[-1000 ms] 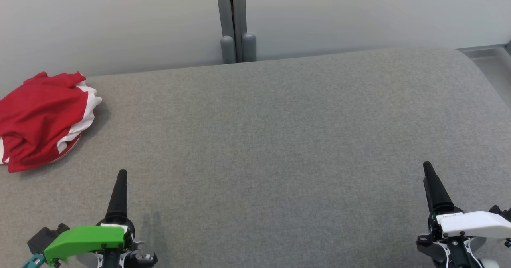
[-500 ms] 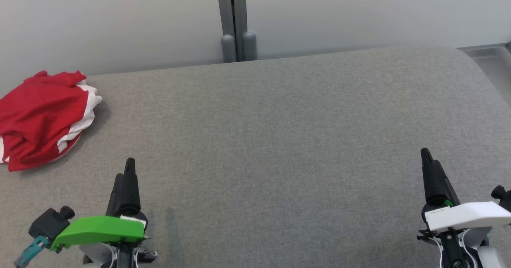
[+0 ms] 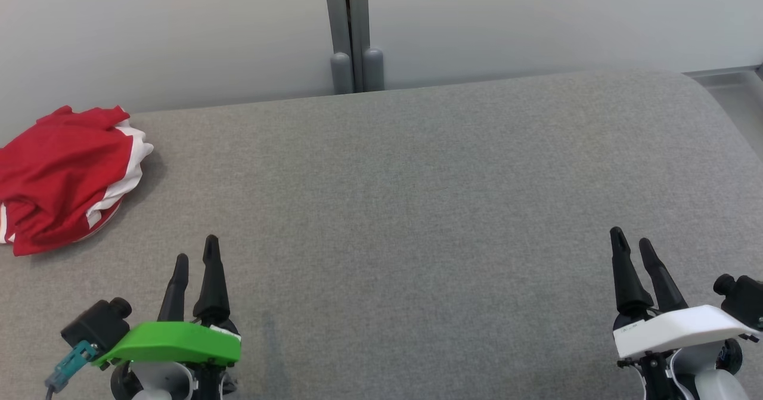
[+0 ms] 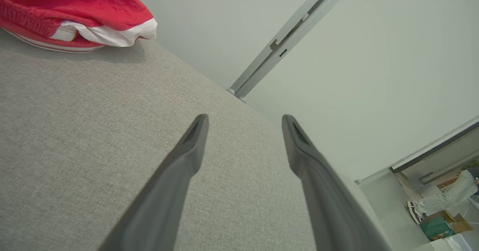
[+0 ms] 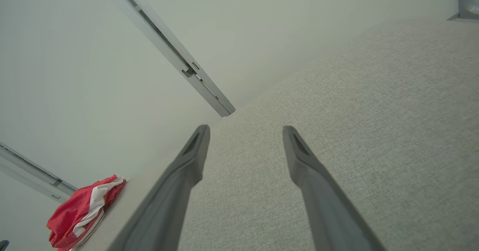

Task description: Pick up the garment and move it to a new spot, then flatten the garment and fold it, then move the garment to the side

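two hands, one garment, one grey fabric tabletop (image 3: 417, 197). places reckoned from the grey post (image 3: 351, 30), upright against the pale wall (image 3: 179, 30) just behind the tabletop's far edge.

garment (image 3: 59, 179), red with white panels: lies crumpled in a loose heap well to the left of the post and a little nearer than it, on the tabletop close to the far edge, partly cut off by the head view's border. touches neither hand.

left hand (image 3: 196, 248), under a green cover (image 3: 173, 343): stands left of the post and much nearer than it, well apart from the garment. fingers spread, bare fabric between them, pinching nothing, pointing toward the wall.

right hand (image 3: 630, 236), under a white cover (image 3: 679, 325): stands far to the right of the post, about as near as the left hand. fingers spread likewise, empty.

neither hand touches the tabletop; both hang well above it.

in the left wrist view, a person's pale-trousered leg (image 4: 445, 196) with a dark shoe, far to the right of the post, beyond the tabletop's end.
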